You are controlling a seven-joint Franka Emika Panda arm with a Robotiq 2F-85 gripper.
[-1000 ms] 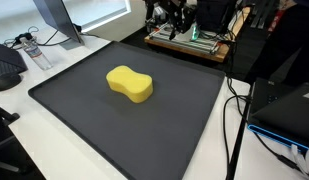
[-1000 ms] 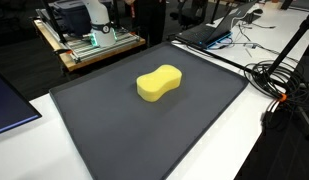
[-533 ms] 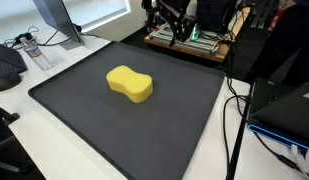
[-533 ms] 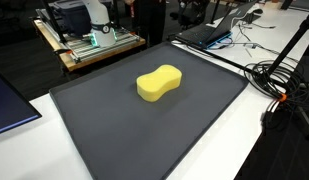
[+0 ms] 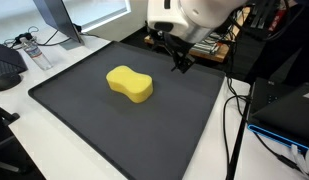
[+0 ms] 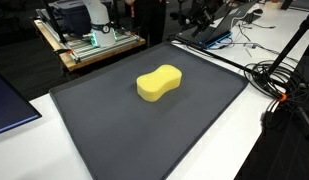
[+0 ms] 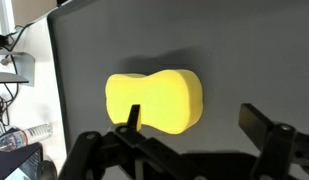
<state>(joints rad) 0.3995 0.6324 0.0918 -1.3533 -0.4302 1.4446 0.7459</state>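
While the pincer [image 7: 189, 112] hangs with its fingers spread wide and nothing between them, the yellow sponge [image 7: 154, 100] lies untouched ahead of it in the wrist view. In an exterior view the sponge rests near the middle of the dark mat [image 5: 114, 135], well apart from the pincer above the mat's far edge. The mat lies on a white table [image 5: 24, 130]; beyond are a water bottle [image 5: 32, 50], cables [image 5: 234, 115] and a wooden cart [image 6: 89, 50] of equipment.
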